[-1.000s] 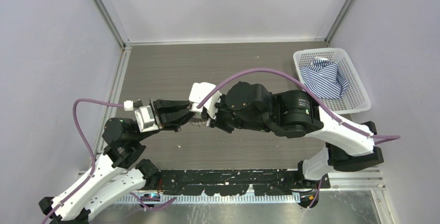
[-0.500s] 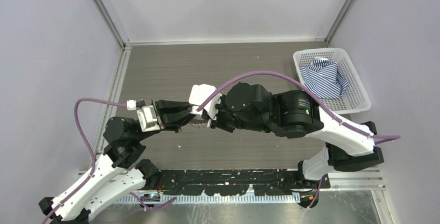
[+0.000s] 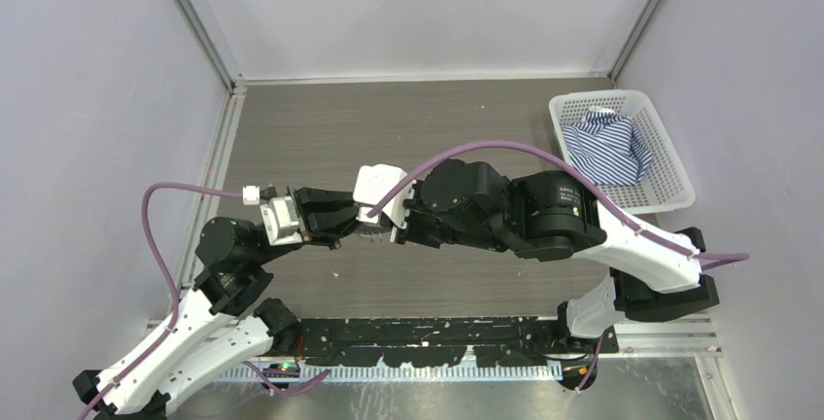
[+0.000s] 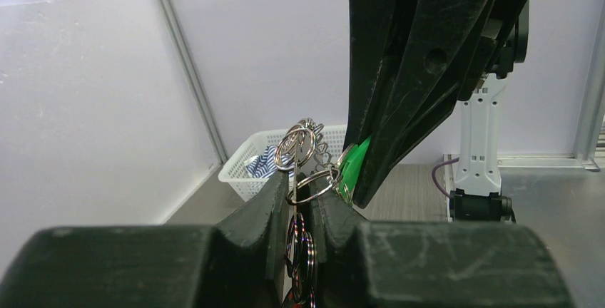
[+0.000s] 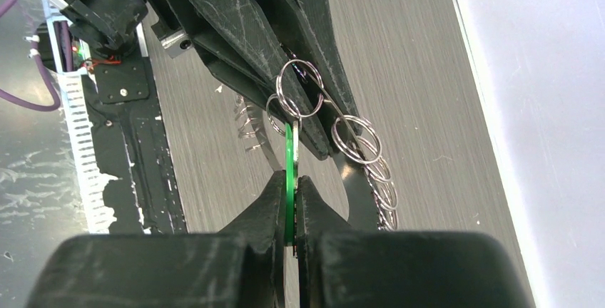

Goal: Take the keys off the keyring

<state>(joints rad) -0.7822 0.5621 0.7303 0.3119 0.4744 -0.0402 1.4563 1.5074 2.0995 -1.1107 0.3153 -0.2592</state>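
Grey wood-grain table [image 3: 321,128] fills the top view, with a white basket [image 3: 680,182] holding a striped cloth [image 3: 607,148] at its right edge. Both arms meet near the middle, above the table. The left gripper [image 3: 358,218] and right gripper [image 3: 387,227] come tip to tip, with a small silvery cluster of keys [image 3: 368,233] between and just below them; the jaws cannot be told apart from here. In the left wrist view the left fingers [image 4: 270,201] stand nearly together, pinching the thin wire of the keyring [image 4: 294,169], which rises upright from the gap with more silvery loops linked to it. Just right of it the green key [image 4: 354,162] sits clamped at the tips of the right fingers [image 4: 399,94], which reach down from above. In the right wrist view the right fingers [image 5: 275,197] are closed tight on the green key's head, seen edge-on and upright. Its top meets the keyring inside the left fingers [image 5: 235,30], and a chain of small rings [image 5: 367,155] trails down to the right.
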